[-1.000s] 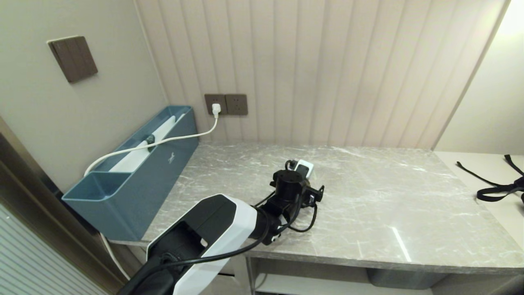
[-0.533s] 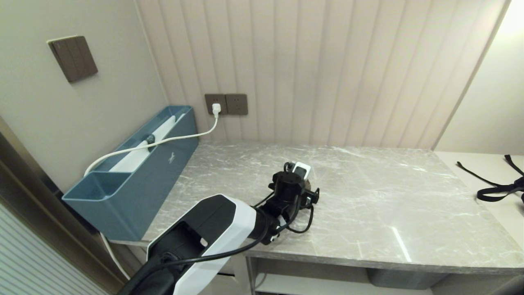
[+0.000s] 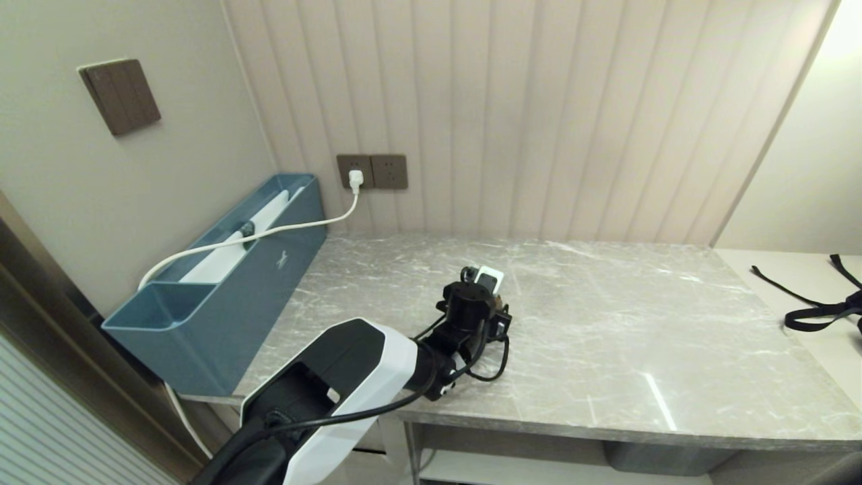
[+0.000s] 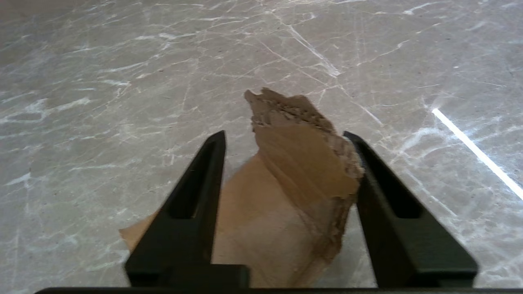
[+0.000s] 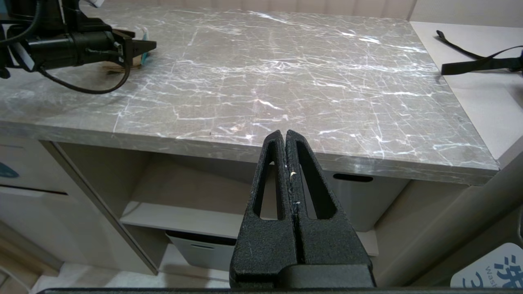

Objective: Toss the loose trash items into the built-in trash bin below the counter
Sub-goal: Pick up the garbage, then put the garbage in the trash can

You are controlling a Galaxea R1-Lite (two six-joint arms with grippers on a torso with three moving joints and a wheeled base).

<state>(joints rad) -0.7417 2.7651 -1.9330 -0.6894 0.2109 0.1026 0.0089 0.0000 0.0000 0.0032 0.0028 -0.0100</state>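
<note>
Reaching out over the grey marble table (image 3: 606, 350), the left gripper (image 4: 286, 139) is straddling a torn scrap of light brown cardboard (image 4: 294, 192) that is lying on the slab. In the left wrist view the scrap is sitting squarely between the two black fingers (image 4: 196, 192), its ragged tip poking forward beyond their ends and its long axis running roughly along the fingers' own line, so any squeeze would be coming across its narrow width. One side of the scrap is touching, or all but touching, the inner face of one finger, while a clear gap is showing on the other side; the fingers are standing partly apart and are not yet pinching the cardboard. Only this one scrap is visible. In the head view the left wrist is hiding most of it.

The right gripper (image 5: 286, 141) is hanging parked below and in front of the table edge, fingers pressed together and holding nothing, well apart from the scrap. The left arm is plainly the nearer one. The bin flap is not showing clearly in any view.
</note>
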